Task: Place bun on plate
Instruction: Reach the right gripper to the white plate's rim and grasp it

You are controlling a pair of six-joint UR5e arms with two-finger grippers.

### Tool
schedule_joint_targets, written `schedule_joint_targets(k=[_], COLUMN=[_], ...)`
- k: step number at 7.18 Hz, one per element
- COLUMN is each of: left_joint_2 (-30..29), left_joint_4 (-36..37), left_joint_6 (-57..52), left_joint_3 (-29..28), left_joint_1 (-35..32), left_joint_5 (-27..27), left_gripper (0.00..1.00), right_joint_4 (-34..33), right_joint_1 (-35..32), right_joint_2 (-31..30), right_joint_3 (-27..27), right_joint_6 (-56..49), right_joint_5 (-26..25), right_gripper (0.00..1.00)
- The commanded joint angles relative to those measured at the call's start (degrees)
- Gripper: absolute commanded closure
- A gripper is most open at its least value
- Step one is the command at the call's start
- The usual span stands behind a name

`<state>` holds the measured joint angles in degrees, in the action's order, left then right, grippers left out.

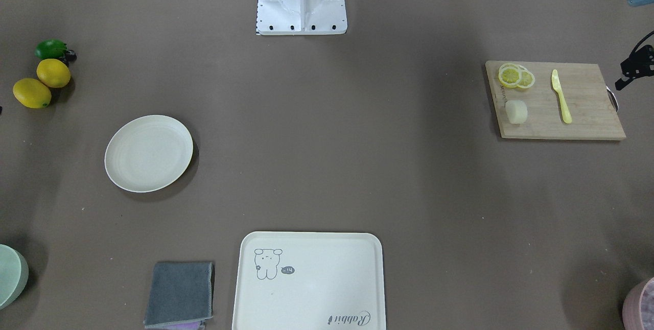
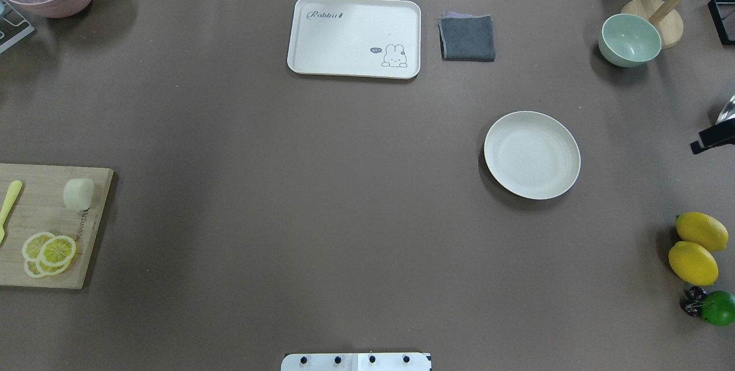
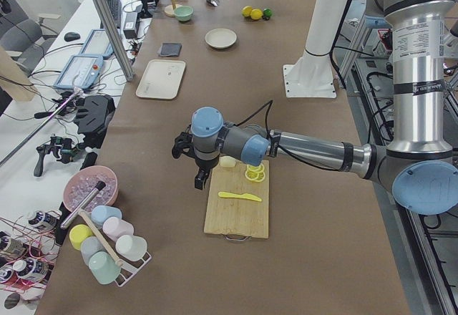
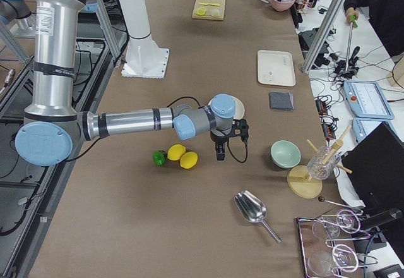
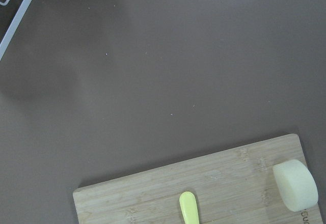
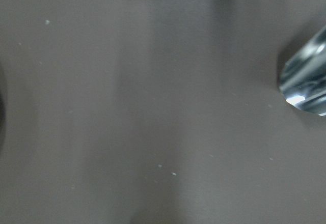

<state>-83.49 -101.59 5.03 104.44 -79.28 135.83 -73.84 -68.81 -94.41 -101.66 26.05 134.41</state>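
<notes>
Bun (image 1: pixel 516 112) sat untouched on the cutting board (image 1: pixel 587 125), at the board's plate-side edge, just beside lemon slices (image 1: pixel 516 75). Plate (image 1: pixel 148 154) lay bare, well apart from board, so nothing done yet. Left gripper (image 3: pixel 200 175) hung by the board, right gripper (image 4: pixel 221 148) far from it. Couldn't tell whether either was parted or clenched. Table (image 1: pixel 327 141) betw. board and plate looked unobstructed.

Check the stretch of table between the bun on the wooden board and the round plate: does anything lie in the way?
Nothing visible does. Between the bun and the plate lies only bare brown table. The tray and grey cloth sit well off that line, toward the far edge.
</notes>
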Motion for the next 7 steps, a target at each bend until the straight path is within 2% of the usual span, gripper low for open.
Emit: schedule_joint_targets(k=[1,2,5,7], left_joint_2=[0.69,1.04,1.22,1.14], left_joint_4=[-0.01,-0.01,-0.01,-0.10], left_joint_6=[0.24,0.33,0.33,0.24], left_joint_3=[1.46,1.04,1.56,1.65], left_joint_1=[-0.17,0.00,-0.08,-0.08], left_joint_5=[0.31,0.22,0.31,0.40], left_gripper=[0.02,0.02,0.02,0.02], right_joint_4=[1.41,1.42,12.37,13.28], right_joint_1=[8.75,11.91,15.02,16.77], right_joint_2=[7.11,9.66,10.47,11.78], right_joint_3=[0.58,1.80,10.22,11.04], right_joint_6=[15.54,19.43,24.28,28.15], right_joint_5=[-0.73,-4.38,-5.21,-5.21], right_gripper=[0.00,0.14,0.42,0.50])
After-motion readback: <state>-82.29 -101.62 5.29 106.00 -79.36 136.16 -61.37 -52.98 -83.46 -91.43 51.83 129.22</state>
